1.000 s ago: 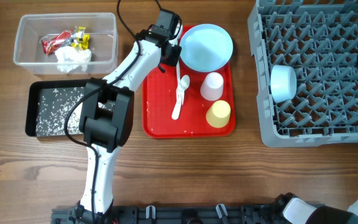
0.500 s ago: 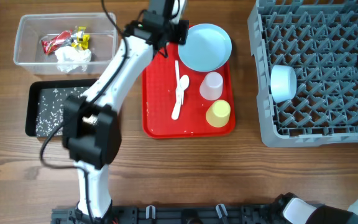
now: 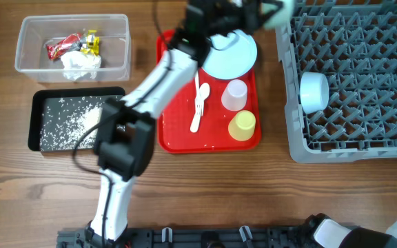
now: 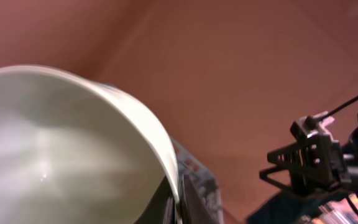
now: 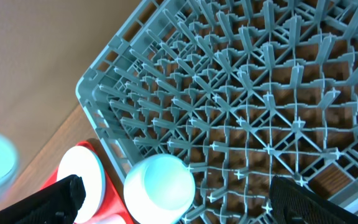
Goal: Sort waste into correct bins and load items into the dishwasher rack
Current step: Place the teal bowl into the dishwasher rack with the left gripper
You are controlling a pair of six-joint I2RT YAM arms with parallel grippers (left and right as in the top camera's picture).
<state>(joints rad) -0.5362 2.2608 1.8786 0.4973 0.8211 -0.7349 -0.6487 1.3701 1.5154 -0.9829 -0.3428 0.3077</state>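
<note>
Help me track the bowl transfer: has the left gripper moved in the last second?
Yes. Overhead, the left gripper, holding a pale bowl, has travelled right, from the red tray's upper-left corner to the dishwasher rack's upper-left corner.

No text, label, brand or number can be read in any view. In the overhead view, the red-and-clear wrapper (image 3: 58, 48) and the yellow wrapper (image 3: 90, 43), lying in the clear tub (image 3: 21, 41) at the upper left of the frame, may carry print, but it is too small to make out. In the left wrist view, faint reddish marks sit on a grey part (image 4: 201, 180) at lower centre, just beside the rim of the pale bowl (image 4: 55, 149); they are too blurred to read.
</note>
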